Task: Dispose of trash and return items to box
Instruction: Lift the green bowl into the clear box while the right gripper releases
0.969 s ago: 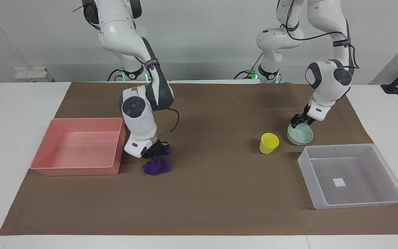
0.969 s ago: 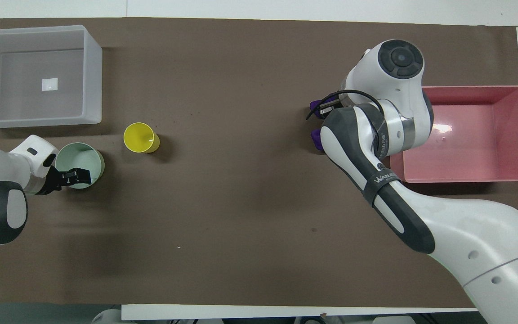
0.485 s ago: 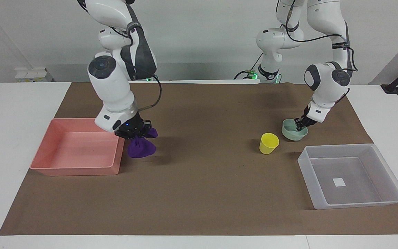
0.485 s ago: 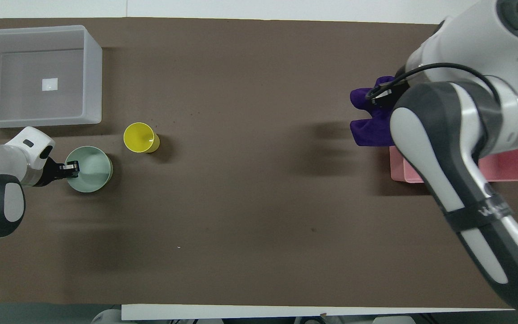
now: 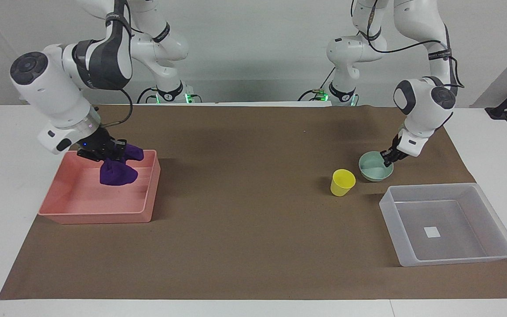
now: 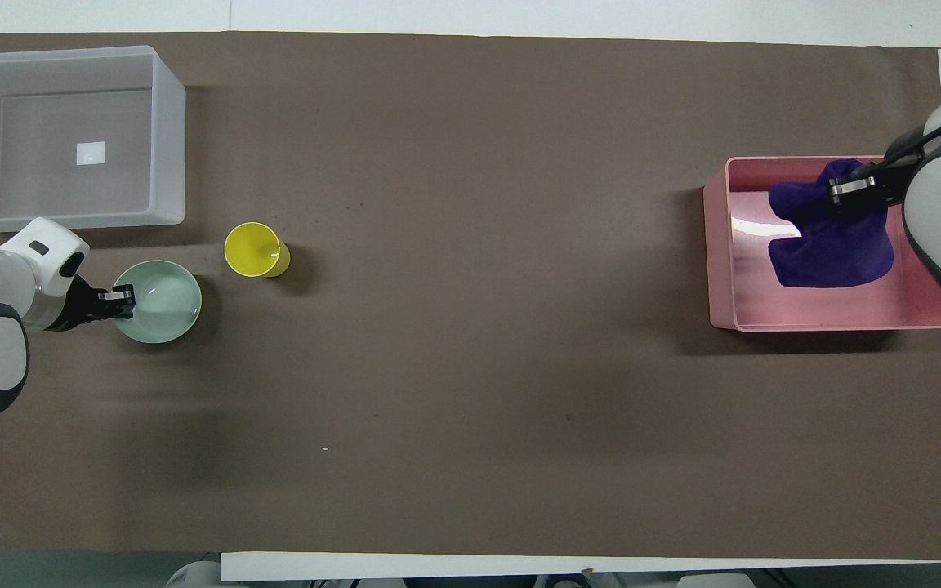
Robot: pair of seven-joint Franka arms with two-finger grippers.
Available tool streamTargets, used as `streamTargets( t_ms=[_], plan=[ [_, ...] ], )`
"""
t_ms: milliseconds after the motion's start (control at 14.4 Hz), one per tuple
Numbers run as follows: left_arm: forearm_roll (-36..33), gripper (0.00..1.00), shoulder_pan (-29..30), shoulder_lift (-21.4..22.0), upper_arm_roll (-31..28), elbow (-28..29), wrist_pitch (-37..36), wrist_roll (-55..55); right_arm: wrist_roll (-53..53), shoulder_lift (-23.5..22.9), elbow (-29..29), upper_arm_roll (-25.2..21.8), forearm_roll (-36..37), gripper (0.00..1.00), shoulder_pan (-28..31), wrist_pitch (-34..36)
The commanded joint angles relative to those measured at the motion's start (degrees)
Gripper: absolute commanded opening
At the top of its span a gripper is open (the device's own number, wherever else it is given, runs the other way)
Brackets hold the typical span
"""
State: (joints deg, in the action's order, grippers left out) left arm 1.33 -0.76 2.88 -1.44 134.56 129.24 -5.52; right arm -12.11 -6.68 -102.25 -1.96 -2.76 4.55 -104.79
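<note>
R tool (image 5: pixel 104 155) clamps purple wad (image 5: pixel 118 173) over pink bin (image 5: pixel 104 213); L tool (image 5: pixel 387 159) pinches mint bowl (image 5: pixel 373 169) rim.

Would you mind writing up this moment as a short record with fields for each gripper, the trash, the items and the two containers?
right gripper: shut on the purple fabric wad, hanging over the pink bin
left gripper: shut on the rim of the mint-green bowl
yellow cup: upright on the brown mat, beside the bowl, not held
clear tray: holds only a small white square
status: trash not yet released; bowl and cup both outside the tray
</note>
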Motion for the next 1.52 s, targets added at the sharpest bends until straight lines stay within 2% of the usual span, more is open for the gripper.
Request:
streamTargets(
  t_ms=[0,138,346,415,485,554,623,692,831,1038,1108,1177,1246,1315,1454],
  plan=[
    [-0.81,0.00,0.32,1.34,-0.66,-10.59,-13.35,1.39,-1.33,1.14,-9.69,0.73,0.56,0.01,1.43,-9.43],
    [-0.72,0.00,1.89,-1.02,-0.75,-20.08,-18.92,1.39,-1.42,-0.52,-13.13,0.82,0.48,0.02,1.52,-14.72],
    [-0.02,0.00,3.39,-7.51,-0.84,-28.89,-14.83,1.13,-1.25,-2.72,-13.23,0.82,0.56,0.07,1.26,-16.06],
    [0.07,0.00,4.53,-11.28,-0.76,-32.92,-13.94,1.13,-1.25,-3.16,-13.15,0.82,0.56,0.14,1.17,-16.15],
    [0.16,0.00,4.80,-14.97,-0.75,-37.23,-12.80,1.22,-1.42,-3.34,-12.62,0.82,0.56,0.34,0.99,-16.15],
    [0.77,0.00,4.89,-18.40,-0.84,-40.40,-11.13,1.22,-1.34,-3.43,-11.92,0.82,0.56,0.64,0.90,-15.54],
    [2.17,0.00,5.07,-20.70,-0.84,-41.56,-8.25,1.22,-1.34,-3.34,-11.31,0.91,0.56,0.80,0.73,-15.10],
    [3.05,0.00,5.68,-22.29,-0.84,-41.40,-4.65,1.22,-1.08,-2.73,-10.61,1.17,0.56,0.84,0.64,-13.96],
    [3.15,0.00,5.69,-26.15,-0.84,-41.05,0.55,1.13,-0.72,-1.50,-7.45,1.43,0.13,0.97,0.38,-8.71],
    [3.85,0.00,5.77,-30.03,-0.93,-40.88,3.20,0.86,1.90,-0.53,-1.04,3.10,-0.40,0.99,0.38,0.69],
    [3.59,0.11,5.86,-30.13,-0.93,-39.66,3.82,0.86,3.48,-0.53,1.59,3.89,-0.32,0.99,0.38,3.94],
    [3.59,0.52,5.77,-30.04,-0.93,-38.77,5.22,0.78,3.93,-0.53,4.05,4.33,-0.32,0.99,0.38,7.11],
    [3.50,0.87,5.60,-30.04,-0.93,-38.85,5.32,0.60,3.94,-0.01,5.65,4.51,-0.23,0.99,0.38,9.49],
    [3.59,1.00,4.81,-29.52,-1.10,-39.11,4.54,0.17,4.02,1.13,6.44,4.60,-0.14,0.99,0.29,11.25],
    [3.41,1.00,4.45,-25.15,-1.19,-38.24,3.13,-1.15,3.94,4.20,6.63,4.77,0.47,0.99,0.37,14.33]
  ],
)
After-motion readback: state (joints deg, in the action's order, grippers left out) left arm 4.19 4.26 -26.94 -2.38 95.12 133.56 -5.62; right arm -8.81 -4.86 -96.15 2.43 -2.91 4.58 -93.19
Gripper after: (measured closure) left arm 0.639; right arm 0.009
